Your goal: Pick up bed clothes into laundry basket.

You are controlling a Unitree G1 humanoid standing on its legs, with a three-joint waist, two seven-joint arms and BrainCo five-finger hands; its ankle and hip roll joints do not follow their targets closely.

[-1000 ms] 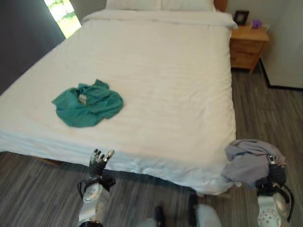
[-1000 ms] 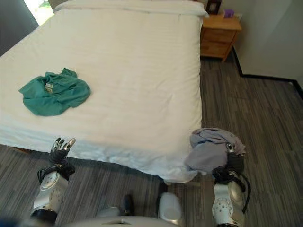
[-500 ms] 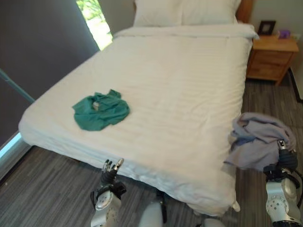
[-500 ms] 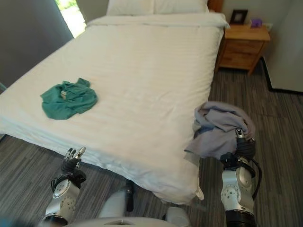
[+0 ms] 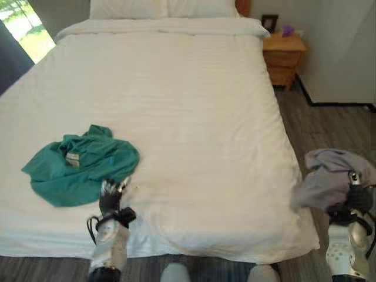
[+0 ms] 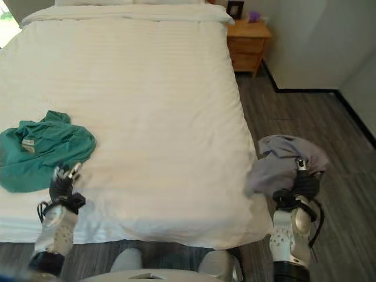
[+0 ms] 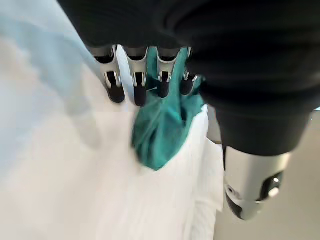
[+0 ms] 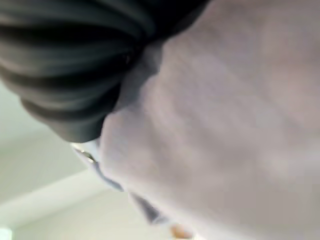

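A crumpled green garment (image 5: 79,170) lies on the white bed (image 5: 194,117) near its front left. My left hand (image 5: 111,198) hovers over the bed just right of that garment, fingers (image 7: 135,85) straight and empty; the green garment (image 7: 162,125) shows past them in the left wrist view. Off the bed's front right corner my right hand (image 5: 355,200) holds up a bunched grey garment (image 5: 332,176), fingers curled into the cloth. The same grey garment (image 8: 225,125) lies against the hand in the right wrist view.
A wooden nightstand (image 5: 284,56) stands at the bed's far right by the wall. Pillows (image 5: 164,7) lie at the head. Grey wood-pattern floor (image 5: 341,129) runs along the bed's right side.
The camera has swung round and nearer the bed. My left hand has moved level from the bed's front edge to above the sheet beside the green garment. The right hand still holds the grey garment.
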